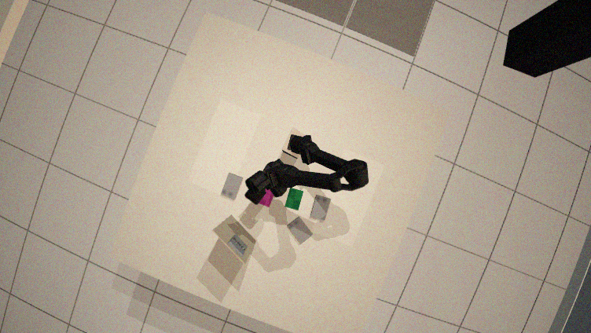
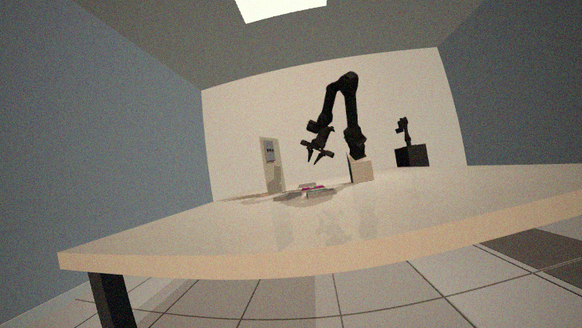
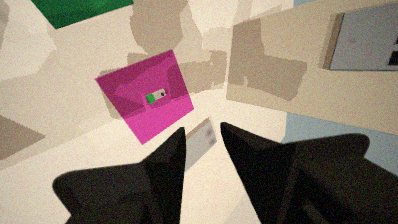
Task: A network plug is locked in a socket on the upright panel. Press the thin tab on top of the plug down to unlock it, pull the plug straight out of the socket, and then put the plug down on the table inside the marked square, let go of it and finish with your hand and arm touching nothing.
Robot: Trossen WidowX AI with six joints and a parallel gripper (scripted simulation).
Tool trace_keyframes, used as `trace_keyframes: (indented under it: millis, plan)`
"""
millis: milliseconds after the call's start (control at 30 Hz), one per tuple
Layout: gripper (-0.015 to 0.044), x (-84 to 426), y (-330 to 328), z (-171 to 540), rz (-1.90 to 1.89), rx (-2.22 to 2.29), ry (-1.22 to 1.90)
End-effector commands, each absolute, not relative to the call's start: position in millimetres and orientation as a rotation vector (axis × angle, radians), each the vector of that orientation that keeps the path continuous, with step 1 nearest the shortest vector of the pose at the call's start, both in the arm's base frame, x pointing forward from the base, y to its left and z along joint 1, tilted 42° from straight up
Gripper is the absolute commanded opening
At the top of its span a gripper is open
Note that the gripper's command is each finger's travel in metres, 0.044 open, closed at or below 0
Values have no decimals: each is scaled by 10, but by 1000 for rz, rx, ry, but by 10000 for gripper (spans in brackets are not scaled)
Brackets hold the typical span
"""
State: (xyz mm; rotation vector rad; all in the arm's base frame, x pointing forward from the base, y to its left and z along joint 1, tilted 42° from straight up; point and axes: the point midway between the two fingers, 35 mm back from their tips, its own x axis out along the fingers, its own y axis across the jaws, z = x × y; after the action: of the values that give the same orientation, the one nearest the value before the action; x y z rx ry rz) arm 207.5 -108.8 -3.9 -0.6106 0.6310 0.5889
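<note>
The plug [image 3: 151, 98], small with a green end and a pale end, lies inside the magenta square [image 3: 155, 122] [image 1: 266, 199] on the table. The upright panel [image 3: 280, 45] [image 2: 269, 172] stands beyond, with its grey socket plate [image 3: 365, 42] [image 2: 268, 151] [image 1: 237, 245] partly cut off at the right of the wrist view. My gripper [image 3: 202, 129] [image 2: 312, 162] is partly open and empty, its fingertips apart and well above the table, touching neither plug nor panel. The arm hides part of the square in the top view.
A green square [image 1: 294, 199] [image 3: 82, 9] lies beside the magenta one. Flat grey blocks lie around them: one [image 1: 231, 186] [image 3: 200, 145] on the far side of the magenta square, one [image 1: 320, 207] beyond the green square, and one [image 1: 299, 230] nearer the panel.
</note>
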Motion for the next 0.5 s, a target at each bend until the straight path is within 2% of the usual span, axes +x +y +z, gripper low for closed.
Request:
trace_keyframes:
  millis: [0, 467]
  plan:
    - [156, 2080, -1210, 58, 582, -621, 631]
    - [156, 2000, -1492, 400, 583, -626, 625]
